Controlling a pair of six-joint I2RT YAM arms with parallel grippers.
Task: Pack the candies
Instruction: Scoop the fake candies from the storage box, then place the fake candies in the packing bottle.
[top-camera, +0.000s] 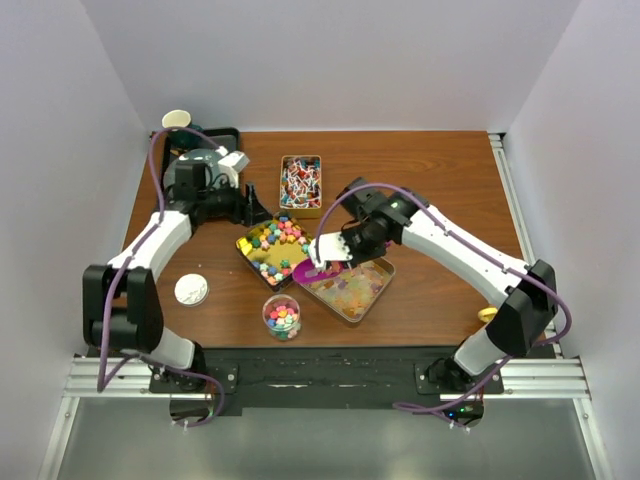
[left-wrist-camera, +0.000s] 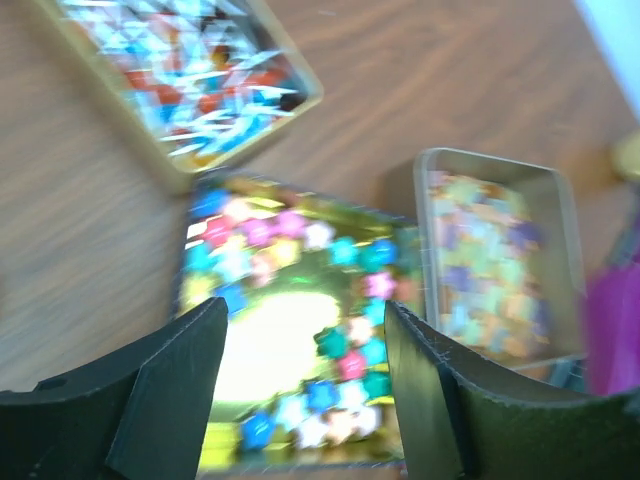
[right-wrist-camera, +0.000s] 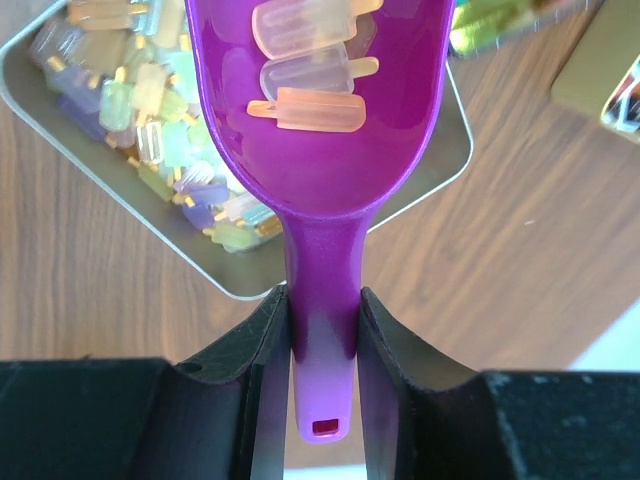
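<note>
My right gripper (right-wrist-camera: 325, 320) is shut on the handle of a purple scoop (right-wrist-camera: 325, 150) that carries four pastel ice-lolly gummies (right-wrist-camera: 305, 70). The scoop is held just above the near-left end of the silver tin of gummies (top-camera: 352, 288). In the top view the right gripper (top-camera: 335, 252) sits between that tin and the gold tin of multicolour chunky candies (top-camera: 272, 248). My left gripper (top-camera: 255, 208) is open and empty, hovering over the gold tin's far edge (left-wrist-camera: 290, 330). A third tin holds red-white-blue wrapped candies (top-camera: 300, 185). A clear cup (top-camera: 281, 316) holds multicolour candies.
A white round lid (top-camera: 191, 290) lies at the near left. A black tray (top-camera: 228, 135) and a dark green mug stand at the back left corner. A small yellow object (top-camera: 487, 314) lies by the right arm's base.
</note>
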